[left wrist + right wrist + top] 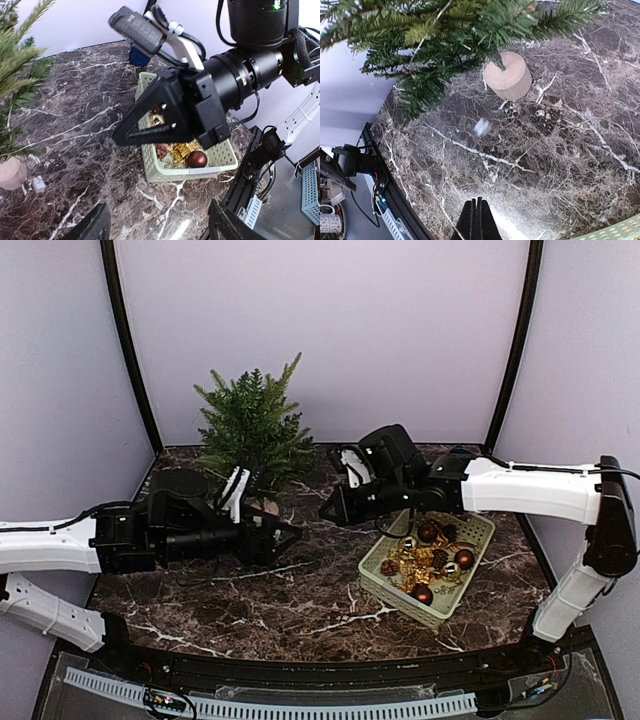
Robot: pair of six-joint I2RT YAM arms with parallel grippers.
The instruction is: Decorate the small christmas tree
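Left claw (pixel 159 226) hangs high over the table (pixel 300 600) at about 9 o'clock in the overhead view, its two fingers (pixel 92 227) spread wide apart with nothing between them. Directly facing it, at its 2 o'clock, is the right claw (pixel 477 212), pressed fully together into a narrow black wedge; nothing can be seen pinched in it, and the two claws are near each other but not touching. At the left claw's 12 o'clock stands the tree (pixel 252 430), a small bushy green fir, upright near the back of the table at about 11 o'clock. Its short trunk sits in a round beige pot (pixel 508 76), and no decoration shows on its branches. A small white bit (pixel 37 185) lies on the table just beside the pot. Beyond the right claw, at the table's 4 o'clock, sits a pale green basket (pixel 150 165) with perforated walls, holding dark red baubles (pixel 422 593) and gold trinkets. The table is dark brown marble with white veins, with plain pale walls around it.
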